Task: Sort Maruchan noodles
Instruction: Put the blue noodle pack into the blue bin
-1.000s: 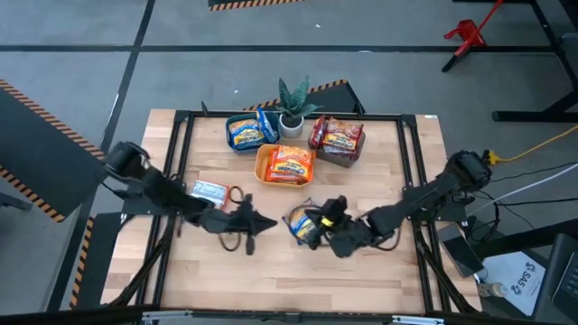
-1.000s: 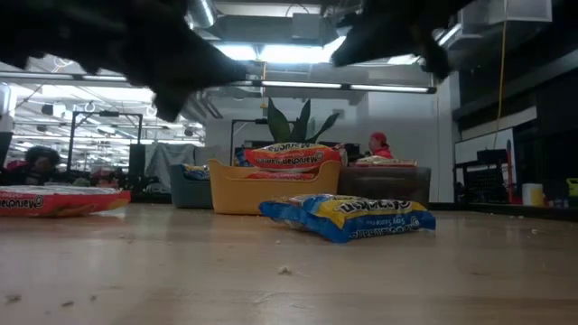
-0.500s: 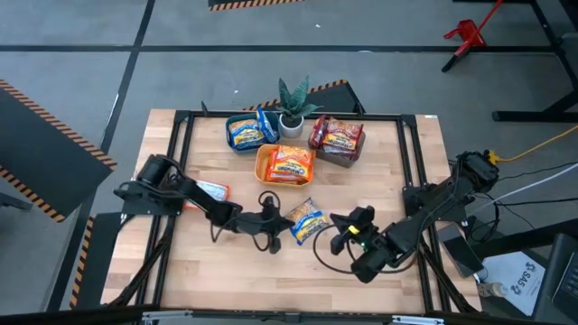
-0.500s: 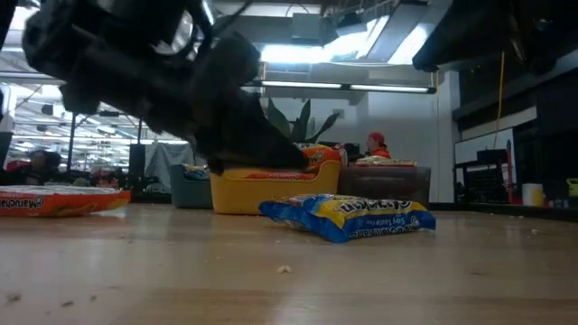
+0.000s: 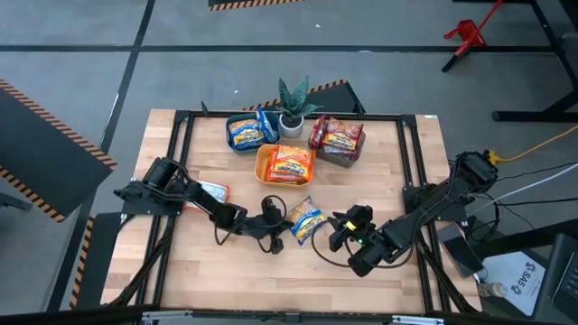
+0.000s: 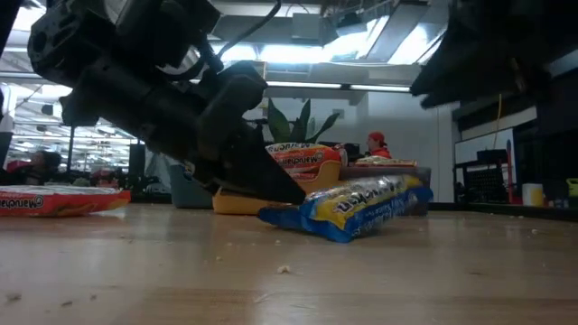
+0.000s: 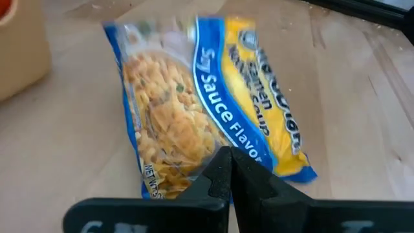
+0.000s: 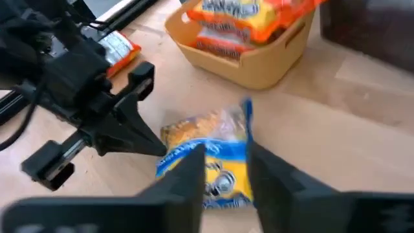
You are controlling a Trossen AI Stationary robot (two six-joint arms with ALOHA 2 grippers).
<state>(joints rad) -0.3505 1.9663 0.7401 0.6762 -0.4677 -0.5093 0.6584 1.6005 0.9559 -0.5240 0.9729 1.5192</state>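
Low view — blue noodle packet [image 6: 348, 209] is touched at its edge by clenched left gripper [image 6: 287, 192]; right gripper [image 8: 224, 169] parted, empty — lift should be slow.

I work in what looks like a robotics lab or industrial test hall. My wooden table [image 5: 379, 162] sits inside a black metal frame [image 5: 181, 144] on a grey concrete floor [image 5: 81, 54] marked with orange-and-black hazard tape [image 5: 27, 99]. Looking level across the table, I see strip ceiling lights [image 6: 298, 50], racks of equipment [image 6: 99, 144] and a person in a red cap [image 6: 377, 142] seated behind.
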